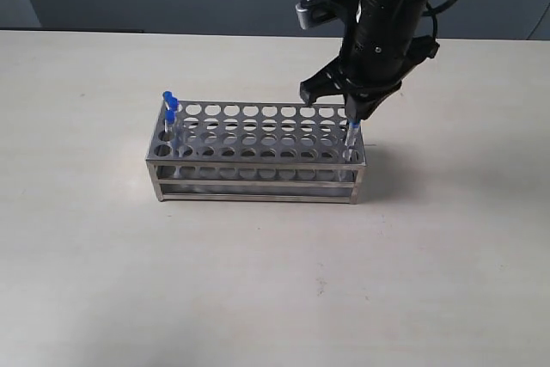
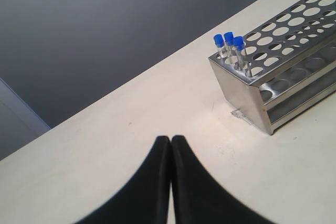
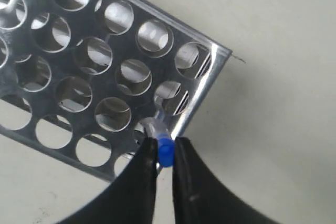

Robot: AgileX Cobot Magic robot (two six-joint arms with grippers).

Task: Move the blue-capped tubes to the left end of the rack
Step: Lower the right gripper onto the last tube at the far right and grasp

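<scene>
Rack: silver metal rack (image 1: 258, 163) standing on the pale table (image 1: 103, 255), its long side running left to right.

Tubes in place: three blue-capped tubes (image 1: 171, 107) stand close together in the holes at the rack's left end, upright or nearly so, caps clear of the top plate.

Tube to be moved: a fourth blue-capped tube (image 1: 351, 140) sits at the right end, in the second hole from the near side, with its body passing down through the plate.

Right gripper: right gripper (image 3: 166, 148) is directly above that hole. Its fingers are drawn in almost together, with the blue cap pinched between the tips.

Left gripper: left gripper (image 2: 170, 140) hangs over bare table, left of the rack and apart from it. Its fingers are pressed flat against each other with nothing between them.

Progress: three of four tubes appear delivered, so the task is judged about three-quarters complete.

Remaining: lift the gripped tube straight out of its hole, carry it along the rack, and seat it in a free hole beside the three at the left end.
</scene>
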